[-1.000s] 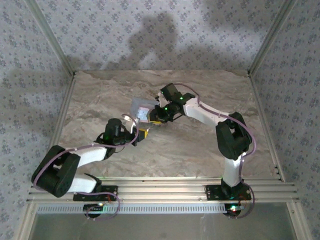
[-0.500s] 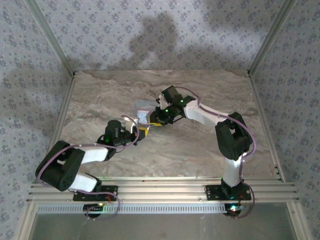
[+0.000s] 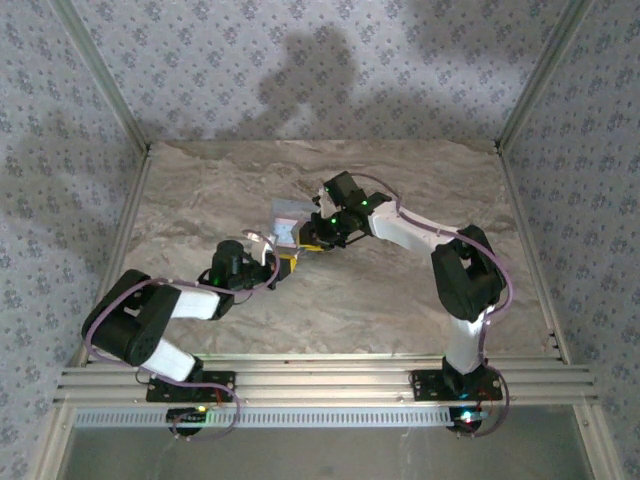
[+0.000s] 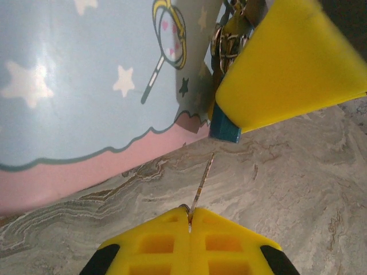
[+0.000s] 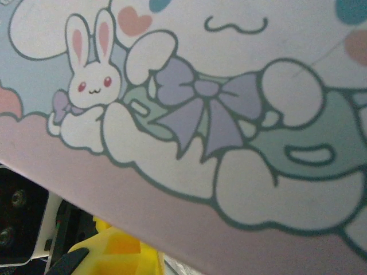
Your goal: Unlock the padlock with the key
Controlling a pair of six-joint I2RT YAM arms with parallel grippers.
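Marble-look tabletop (image 3: 400,290) w/ patterned wallpaper walls (image 3: 200,60) around it; both arms are reaching twd the middle.

L gripper (image 4: 189,224) is pinching the key (image 4: 202,182). Its fingers are pressing together, w/ the thin blade sticking out edge-on twd what looks like the padlock (image 4: 225,130), a small teal block w/ metal rings (image 4: 226,40) above it. Key tip is sitting just short of the block, not touching.

Padlock is sitting right against the edge of a pastel cartoon box (image 4: 86,86), blue w/ stars & a pink band, up above the tabletop.

R gripper (image 3: 310,244) is hovering at the same spot, one yellow finger (image 4: 287,69) lying over the padlock, touching or nearly so. R jaws are clamping something, likely the padlock. R wrist cam is looking at the box's bunny-and-bow print (image 5: 229,114) up close.
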